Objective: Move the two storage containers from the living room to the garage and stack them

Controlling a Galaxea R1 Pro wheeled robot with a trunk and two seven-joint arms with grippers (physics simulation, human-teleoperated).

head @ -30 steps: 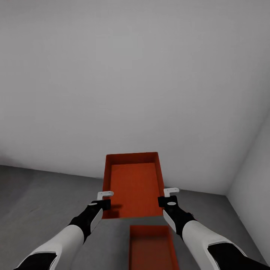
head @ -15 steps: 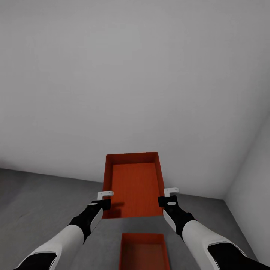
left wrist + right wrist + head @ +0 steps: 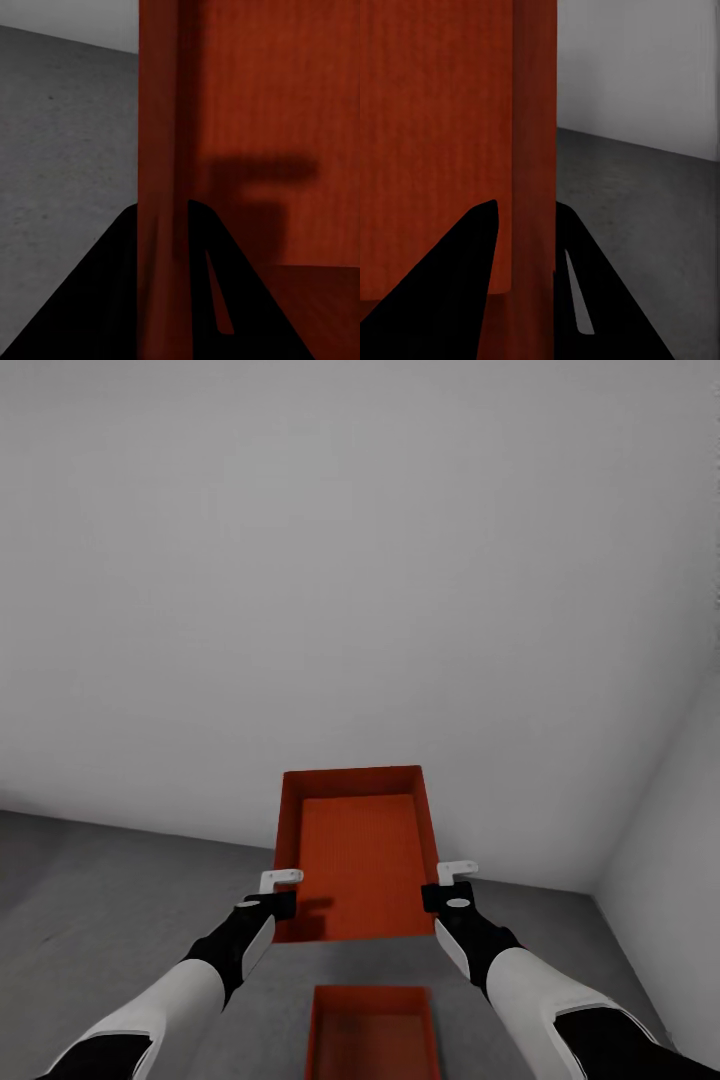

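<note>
I hold one red-orange storage container (image 3: 360,855) in the air in front of me, its open side up. My left gripper (image 3: 278,893) is shut on its left wall (image 3: 161,187). My right gripper (image 3: 446,887) is shut on its right wall (image 3: 534,165). The second storage container (image 3: 372,1032) rests on the dark grey garage floor (image 3: 110,900) below and nearer to me, between my arms, cut off by the head view's lower edge.
A plain pale grey wall (image 3: 350,560) rises straight ahead. A second wall (image 3: 670,830) meets it in a corner at the right. Bare concrete stretches away to the left.
The container on the floor has shifted leftward in the head view, from lower right to nearly under the held one, as the view turned. The held container and both arms keep their pose.
</note>
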